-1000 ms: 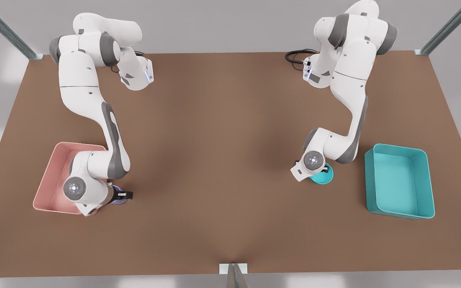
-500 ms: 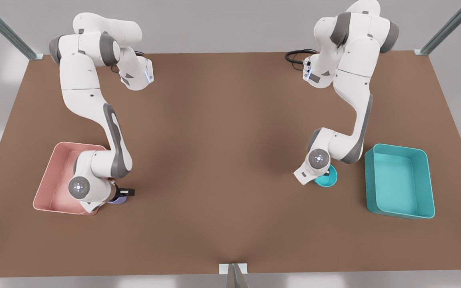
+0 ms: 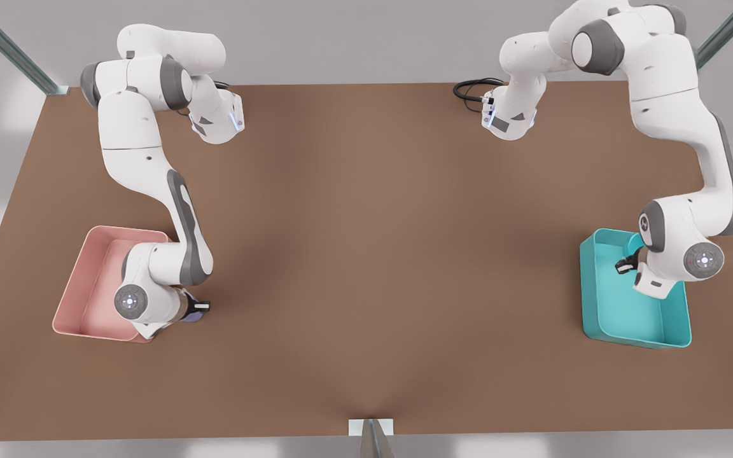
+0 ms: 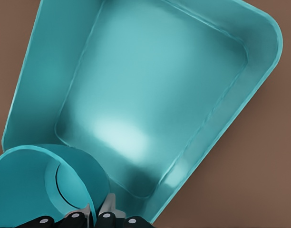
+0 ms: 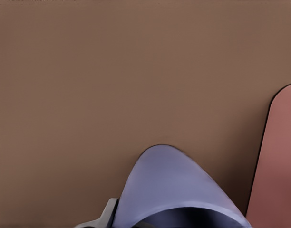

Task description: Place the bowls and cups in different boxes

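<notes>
Small glossy teal bowl [image 4: 41, 183], pinched at rim by left gripper [image 4: 94, 214], swung from mid-table to above rounded teal plastic bin [image 3: 672, 321] at 3 o'clock, release pending; right gripper [image 3: 196, 306] clamping lavender tapered cup [image 5: 176, 190] beside pale pink bin [image 3: 70, 312] at 9 o'clock.

glossy plastic teal box [image 4: 150, 90], matt brown table [image 3: 366, 254]

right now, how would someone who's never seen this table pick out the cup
Start at the pale pink box on the front view's left. Just off the side facing the table's middle, the right gripper holds the lavender cup. It is the one purple thing; the bowl is teal.
</notes>
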You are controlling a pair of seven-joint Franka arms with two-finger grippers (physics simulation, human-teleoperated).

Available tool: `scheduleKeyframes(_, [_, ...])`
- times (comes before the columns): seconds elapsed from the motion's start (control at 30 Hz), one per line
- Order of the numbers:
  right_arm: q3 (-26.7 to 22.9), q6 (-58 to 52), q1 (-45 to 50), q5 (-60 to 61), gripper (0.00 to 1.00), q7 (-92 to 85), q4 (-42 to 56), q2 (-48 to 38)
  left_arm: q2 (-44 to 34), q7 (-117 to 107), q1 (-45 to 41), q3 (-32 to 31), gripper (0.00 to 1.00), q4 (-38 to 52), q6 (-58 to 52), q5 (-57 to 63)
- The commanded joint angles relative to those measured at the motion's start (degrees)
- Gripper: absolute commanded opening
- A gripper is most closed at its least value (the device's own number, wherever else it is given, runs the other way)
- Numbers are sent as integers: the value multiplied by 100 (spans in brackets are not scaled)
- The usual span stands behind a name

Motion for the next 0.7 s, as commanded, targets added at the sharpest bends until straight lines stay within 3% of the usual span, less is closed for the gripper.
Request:
scheduleKeyframes(0.0, [0,-8,-12,28,21,44,26,-7,225,172,25,6,21,8,757,-19])
scheduleKeyframes(0.13, [17,-96,-56,28,21,-61,158,-498,357,163,16,76,21,8,924,-11])
scheduleKeyframes(0.27, [-27,-518,-425,-60,21,-1282,158,-1334,665,163,95,85,21,8,1284,-19])
scheduleKeyframes(0.4, [-431,-571,-539,-350,21,-2223,254,-1484,1025,172,166,94,21,123,1601,-11])
scheduleKeyframes(0.43, [-475,-571,-565,-358,21,-2285,254,-1484,1025,163,166,103,28,123,1645,-11])
scheduleKeyframes(0.47, [-527,-571,-583,-437,21,-2285,237,-1440,1017,189,166,94,72,123,1645,-11])
scheduleKeyframes(0.5, [-536,-562,-670,-438,21,-2276,228,-1308,947,198,148,103,100,123,1628,-19])
scheduleKeyframes(0.57, [-536,-501,-829,-499,21,-2250,237,-1027,595,198,131,94,100,114,1224,-28])
scheduleKeyframes(0.67, [-589,-377,-864,-490,21,-2215,246,-614,-819,225,-247,-99,100,123,-963,-54])
